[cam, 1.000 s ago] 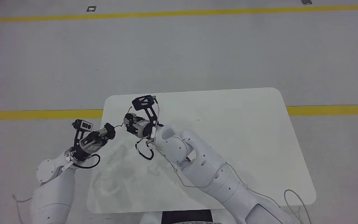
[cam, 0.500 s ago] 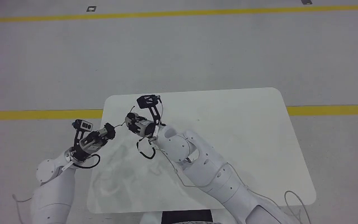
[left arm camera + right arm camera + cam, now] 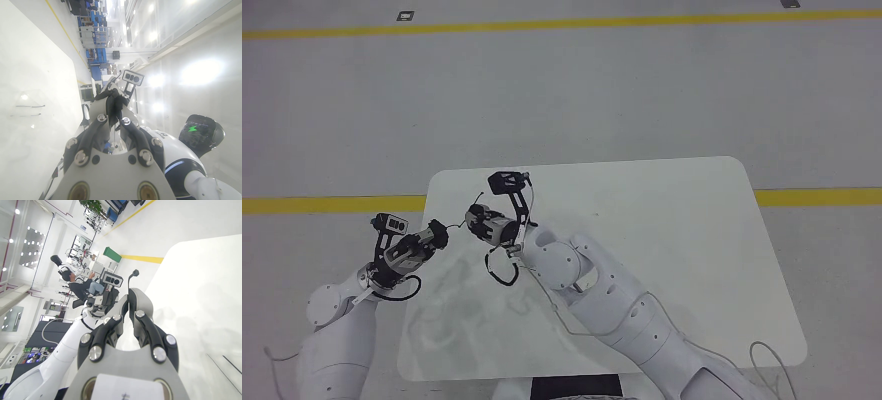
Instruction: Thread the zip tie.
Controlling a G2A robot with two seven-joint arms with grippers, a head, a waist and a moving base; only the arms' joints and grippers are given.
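1. Black and thin, the tie (image 3: 129, 282) stands out of your right hand (image 3: 129, 296). Its square head curls free above the fingertips.
2. Your right hand is pinched fully closed on the tie's strap, with nothing but the strap between the pads.
3. From the top view, your right hand (image 3: 477, 213) hangs over the desk (image 3: 662, 230), just inside the desk's left edge and toward its far left corner.
4. Your left hand (image 3: 438, 235) sits just off the desk's left edge, pointing at the right hand. The two are near but not touching, and the tie (image 3: 458, 222) bridges the gap between them.
5. In its own wrist view, your left hand (image 3: 113, 108) has its fingers drawn close together. A thin black strand runs between them, so it reads as clamped on the tie's other end.
6. Two spare ties (image 3: 30, 106) lie flat on the desk side by side, well apart from both hands.
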